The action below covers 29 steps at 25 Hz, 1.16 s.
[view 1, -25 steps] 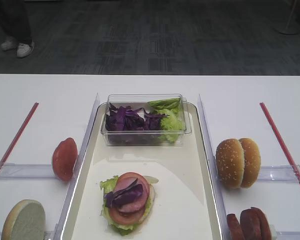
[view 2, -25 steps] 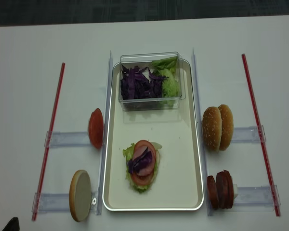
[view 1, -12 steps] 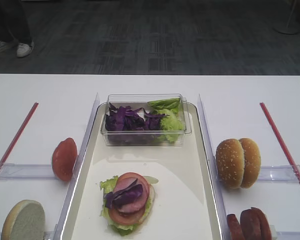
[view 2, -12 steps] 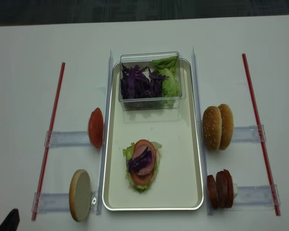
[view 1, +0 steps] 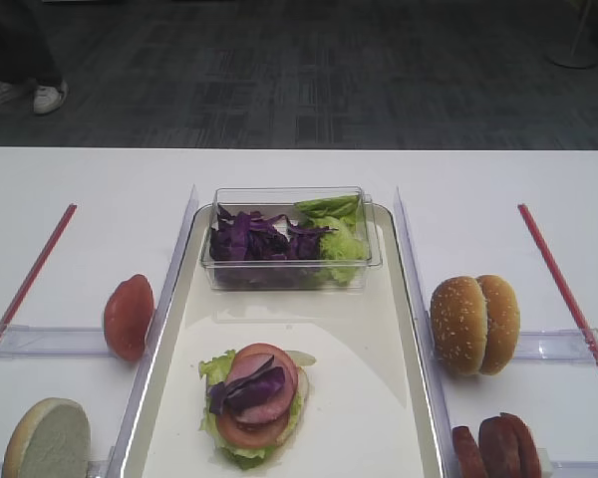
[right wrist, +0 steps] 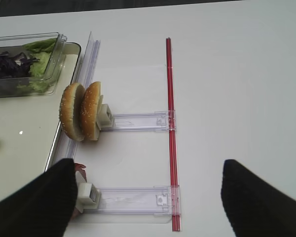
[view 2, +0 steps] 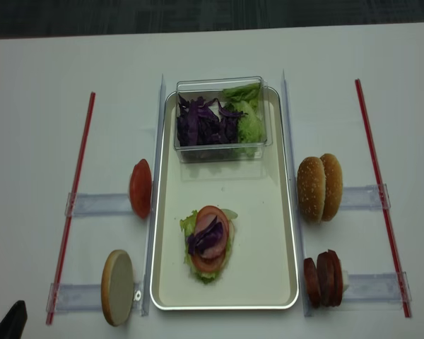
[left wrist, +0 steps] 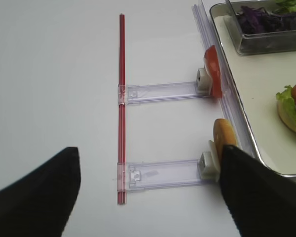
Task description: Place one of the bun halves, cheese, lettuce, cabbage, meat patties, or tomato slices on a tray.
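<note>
The cream tray (view 1: 364, 349) (view 2: 265, 212) holds a stack (view 1: 254, 393) of lettuce, tomato, a pink slice and purple cabbage. Two bun halves (view 1: 473, 324) (right wrist: 81, 111) stand on edge right of it, with meat patties (view 1: 496, 446) (view 2: 323, 277) nearer. On the left stand a tomato slice (view 1: 130, 317) (left wrist: 213, 71) and one bun half (view 2: 117, 286) (left wrist: 222, 138). My left gripper (left wrist: 148, 192) hangs open over the near left holder, its right finger beside that bun half. My right gripper (right wrist: 148, 197) is open over the near right holder, its left finger covering the patties.
A clear plastic box (view 1: 284, 239) with purple cabbage (view 1: 249, 239) and lettuce (view 1: 339, 244) sits at the tray's far end. Clear rails flank the tray, and clear holders (left wrist: 160, 173) (right wrist: 130, 200) run out to red strips (view 2: 74, 205) (view 2: 378, 191). Bare white table lies outside the strips.
The dark tip of my left gripper at the bottom left corner of the overhead view has crept slightly further in. No food has moved.
</note>
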### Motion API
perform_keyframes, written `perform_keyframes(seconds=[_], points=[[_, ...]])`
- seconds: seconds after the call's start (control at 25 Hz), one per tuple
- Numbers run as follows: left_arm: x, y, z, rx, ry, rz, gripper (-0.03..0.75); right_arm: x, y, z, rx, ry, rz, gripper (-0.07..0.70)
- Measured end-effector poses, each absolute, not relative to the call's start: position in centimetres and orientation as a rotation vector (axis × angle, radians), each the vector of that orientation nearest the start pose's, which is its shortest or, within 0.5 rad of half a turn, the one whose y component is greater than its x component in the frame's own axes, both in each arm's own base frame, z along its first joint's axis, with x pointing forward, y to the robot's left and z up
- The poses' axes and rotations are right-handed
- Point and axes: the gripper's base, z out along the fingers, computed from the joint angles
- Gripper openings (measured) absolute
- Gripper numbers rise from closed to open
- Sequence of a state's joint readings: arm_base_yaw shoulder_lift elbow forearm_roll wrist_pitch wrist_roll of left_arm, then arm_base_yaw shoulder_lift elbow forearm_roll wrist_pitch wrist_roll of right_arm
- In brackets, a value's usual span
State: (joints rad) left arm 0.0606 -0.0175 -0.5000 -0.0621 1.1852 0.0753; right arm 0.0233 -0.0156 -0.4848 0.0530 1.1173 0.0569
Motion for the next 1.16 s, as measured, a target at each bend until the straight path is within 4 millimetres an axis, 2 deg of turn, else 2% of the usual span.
perform_keyframes(seconds=[1.16], points=[[-1.29,-0.53,26.76,0.021,2.148,0.013,0.549,-0.81,0.41,26.86,0.031,2.101,0.112,0.613]])
